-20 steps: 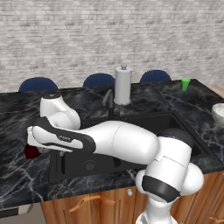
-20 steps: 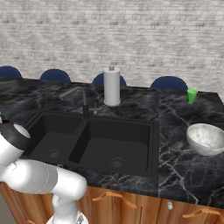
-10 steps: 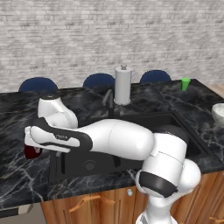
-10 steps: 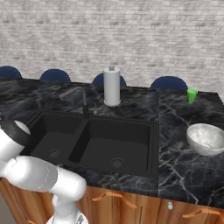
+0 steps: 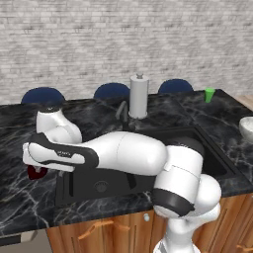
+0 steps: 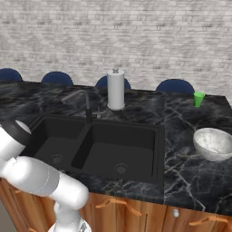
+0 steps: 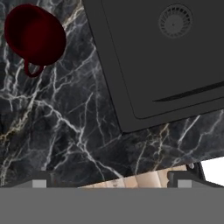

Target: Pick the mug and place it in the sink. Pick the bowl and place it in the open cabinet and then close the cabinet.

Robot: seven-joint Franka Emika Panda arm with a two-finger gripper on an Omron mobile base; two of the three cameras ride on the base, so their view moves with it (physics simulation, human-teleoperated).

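The dark red mug (image 7: 35, 37) stands upright on the black marble counter beside the sink's left basin (image 7: 175, 61), at the top left of the hand view. My gripper (image 7: 111, 182) is open and holds nothing; the mug lies well off to one side of its fingertips (image 7: 39, 182). In the left base view my hand hovers just above the mug (image 5: 36, 172) and partly hides it. The grey-white bowl (image 6: 214, 143) sits on the counter right of the black sink (image 6: 113, 145), also seen as the bowl (image 5: 247, 128) at the frame's right edge. The cabinet is under the counter.
A paper towel roll (image 6: 116, 89) and the black faucet (image 6: 86, 103) stand behind the sink. A small green cup (image 6: 198, 99) is at the back right. Blue chair backs (image 5: 111, 91) line the far side. Lower wooden drawers with curved handles (image 6: 118, 205) run under the counter's front edge.
My hand has crept a little further left over the mug. The mug, the bowl and everything else stay where they were.
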